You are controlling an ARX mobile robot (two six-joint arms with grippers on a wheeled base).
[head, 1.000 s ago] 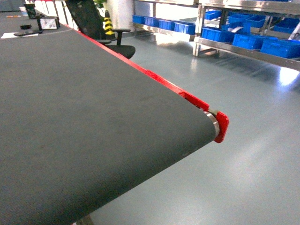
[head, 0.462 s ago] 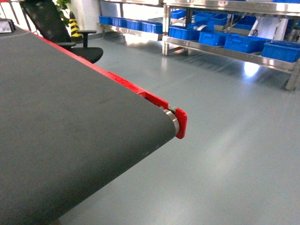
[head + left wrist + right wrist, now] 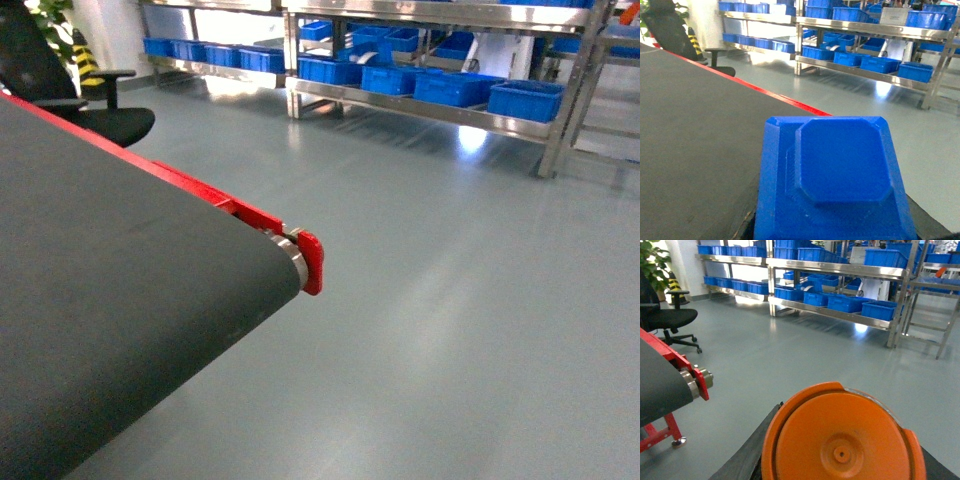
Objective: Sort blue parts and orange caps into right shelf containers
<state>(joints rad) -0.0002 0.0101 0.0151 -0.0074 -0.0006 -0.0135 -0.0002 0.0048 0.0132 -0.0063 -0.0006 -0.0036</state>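
A bright blue part (image 3: 840, 160) with a raised octagonal face fills the lower left wrist view, and my left gripper (image 3: 836, 231) is shut on it, only dark finger edges showing at its sides. An orange cap (image 3: 842, 437) fills the bottom of the right wrist view, end-on, with my right gripper (image 3: 840, 467) shut on it. Blue crates, the right shelf containers (image 3: 525, 98), sit on a steel shelf across the floor; they also show as crates (image 3: 915, 71) and crates (image 3: 880, 309). Neither gripper appears in the head view.
A dark conveyor belt (image 3: 120, 300) with a red end bracket (image 3: 311, 262) takes up the left. A black office chair (image 3: 95, 115) stands behind it. Grey floor (image 3: 450, 300) lies between belt and shelves. A steel step frame (image 3: 935, 315) stands at the far right.
The head view has swung right: the belt's red end has slid left in frame, and the shelves with blue crates now sit more centrally.
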